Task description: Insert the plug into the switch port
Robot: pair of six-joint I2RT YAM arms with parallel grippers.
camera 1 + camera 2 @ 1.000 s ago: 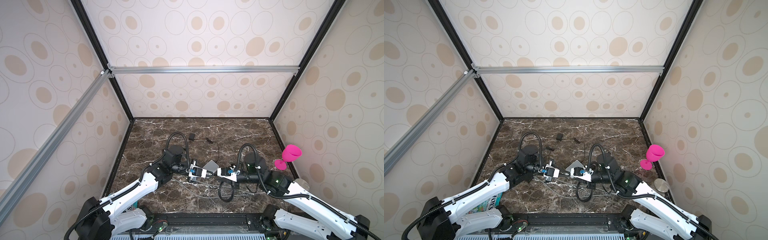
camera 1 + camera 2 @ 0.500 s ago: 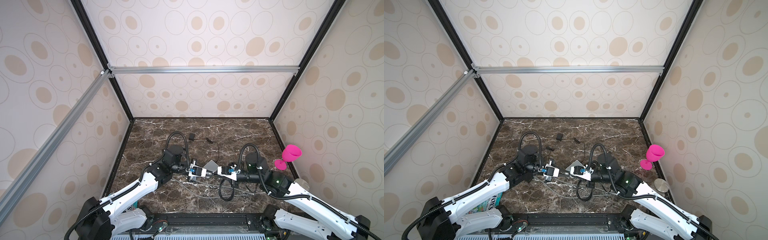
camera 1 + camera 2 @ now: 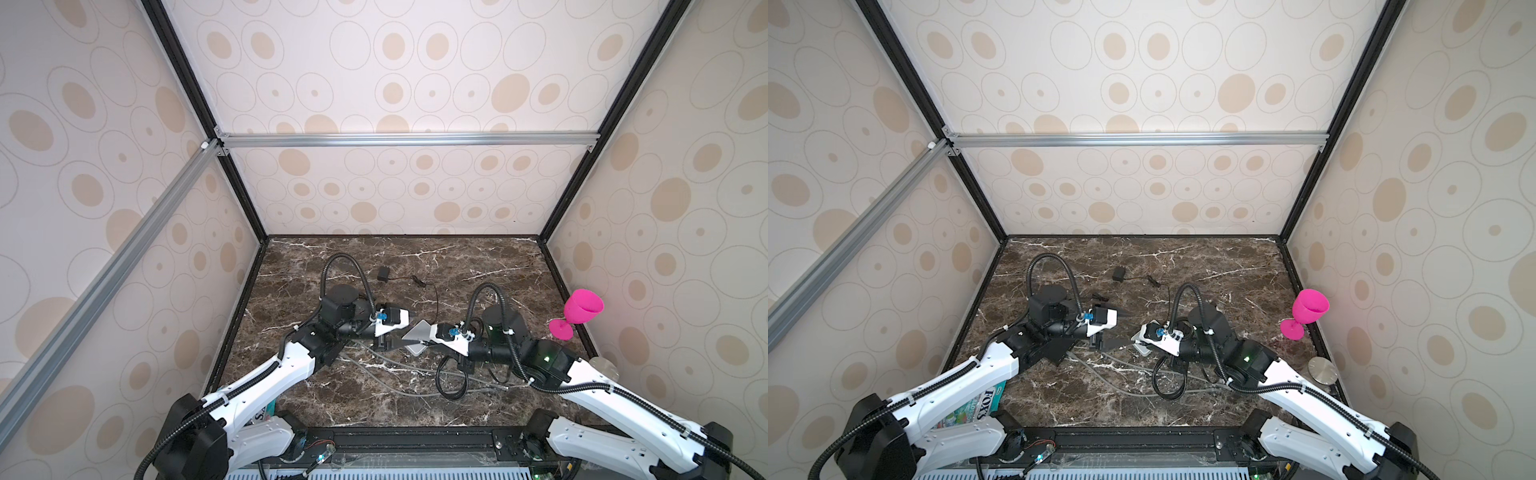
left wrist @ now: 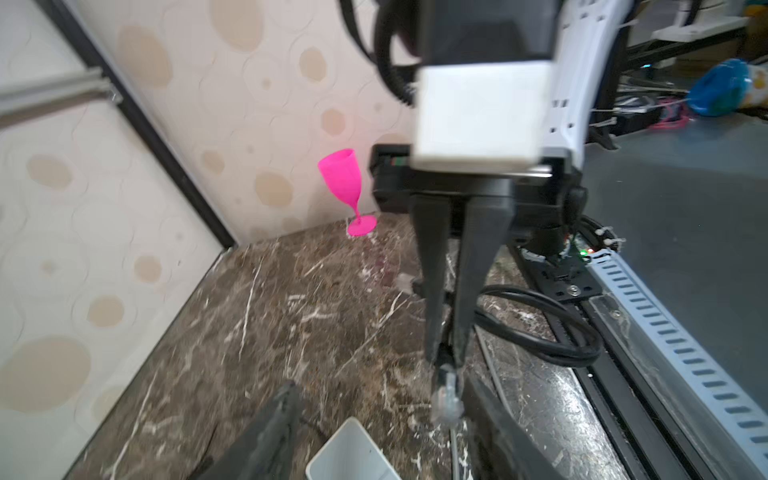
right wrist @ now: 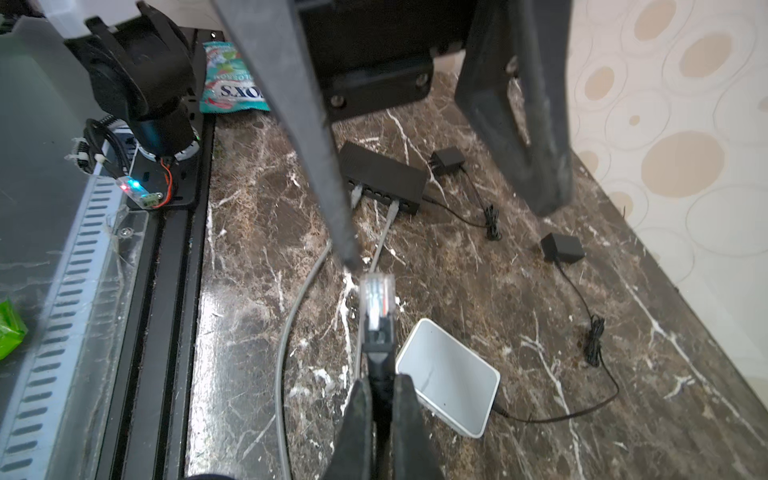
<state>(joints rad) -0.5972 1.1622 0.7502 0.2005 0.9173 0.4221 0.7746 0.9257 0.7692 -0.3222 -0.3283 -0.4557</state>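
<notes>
Blurry plug (left wrist view)

The far part of the tabletop is mostly free; only a black adapter with a thin cord lies there. On the way to the switch the left gripper stands with fingers wide apart, one finger just beside the plug. The white box and grey cables lie close by. A pink goblet and a metal disc stand at the right edge, and a candy bag lies at the near left corner.
</notes>
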